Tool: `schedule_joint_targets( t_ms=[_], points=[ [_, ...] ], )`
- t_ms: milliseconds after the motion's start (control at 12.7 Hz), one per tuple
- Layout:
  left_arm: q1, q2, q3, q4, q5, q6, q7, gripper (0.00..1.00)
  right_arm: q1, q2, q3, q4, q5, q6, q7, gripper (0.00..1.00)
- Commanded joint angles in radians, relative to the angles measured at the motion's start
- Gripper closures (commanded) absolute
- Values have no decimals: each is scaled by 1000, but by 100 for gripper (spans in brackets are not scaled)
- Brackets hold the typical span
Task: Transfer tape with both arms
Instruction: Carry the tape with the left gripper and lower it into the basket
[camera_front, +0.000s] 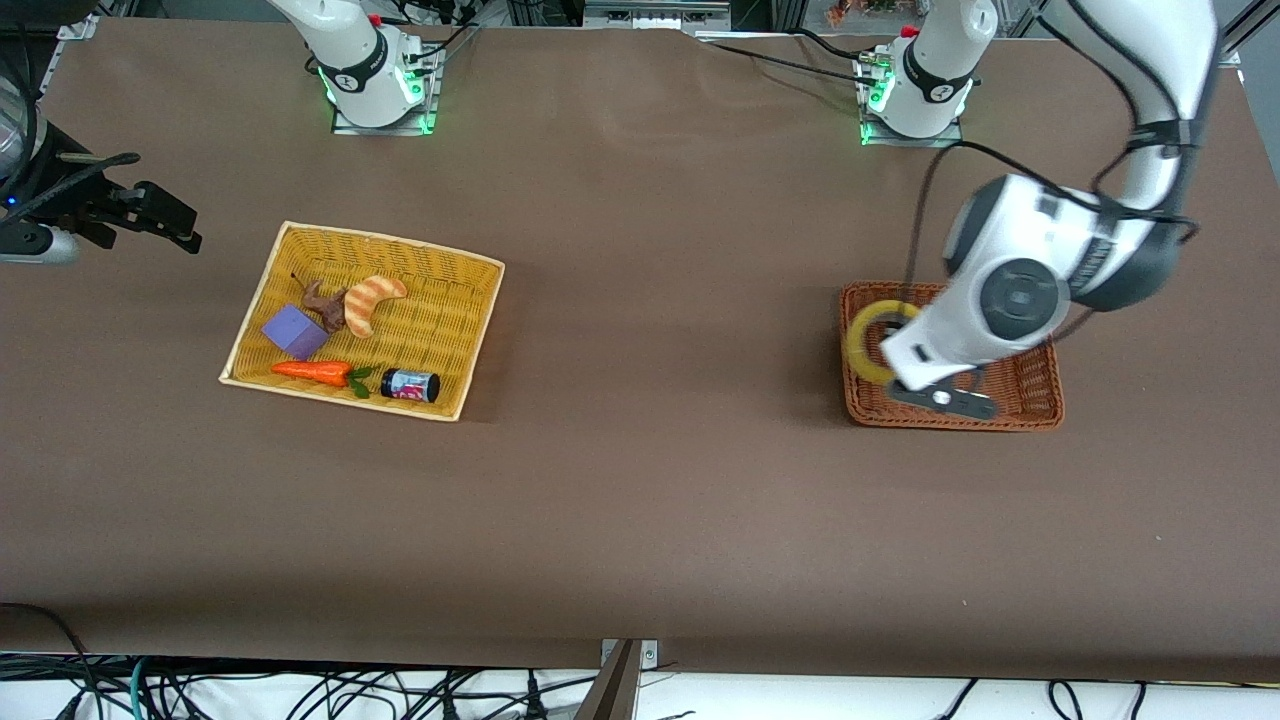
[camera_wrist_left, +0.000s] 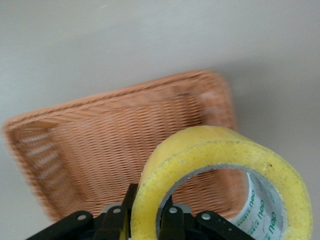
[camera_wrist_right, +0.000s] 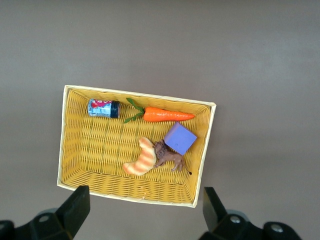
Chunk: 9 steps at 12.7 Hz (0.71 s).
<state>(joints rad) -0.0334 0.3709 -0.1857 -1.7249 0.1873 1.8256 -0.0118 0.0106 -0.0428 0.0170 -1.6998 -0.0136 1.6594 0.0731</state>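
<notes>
One tape (camera_wrist_left: 220, 165), two baskets (camera_front: 950, 410) (five toys inside one)

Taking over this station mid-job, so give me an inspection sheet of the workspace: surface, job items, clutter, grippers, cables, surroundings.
Surface: brown table cover, bare between the baskets.
Job's things: tape clamped through its wall, over the orange-brown basket at the left arm's end.
Clutter: yellow basket at the right arm's end holds a croissant toy, purple block, brown animal figure, carrot and small jar.
Grippers: left gripper shut on the tape; right gripper open, above the yellow basket, waiting.
Cables: black cable runs on the table by the bases; more hang below the table's near edge.
Surroundings: metal framing and equipment beyond the table's far edge.
</notes>
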Motion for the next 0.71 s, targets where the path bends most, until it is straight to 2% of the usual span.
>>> schedule_joint_targets(
  t_ms=[0,157,314,471,629],
  points=[
    [-13,-46,66,-82,-19,9,127,100,-21,-8,17,-6,11,-1,4,0],
    [-13,-62,113,-161,-14,114,180,100,-21,-8,17,-4,11,-1,2,0],
    [-13,-67,159,-273,-14,283,232,100,-21,-8,17,-6,11,-1,4,0],
    [-13,-67,181,-387,-14,445,242,100,-21,-6,17,-6,11,-1,-1,0],
    [-13,-63,184,-461,-15,568,242,100,-21,-6,17,-6,11,-1,2,0]
  ],
)
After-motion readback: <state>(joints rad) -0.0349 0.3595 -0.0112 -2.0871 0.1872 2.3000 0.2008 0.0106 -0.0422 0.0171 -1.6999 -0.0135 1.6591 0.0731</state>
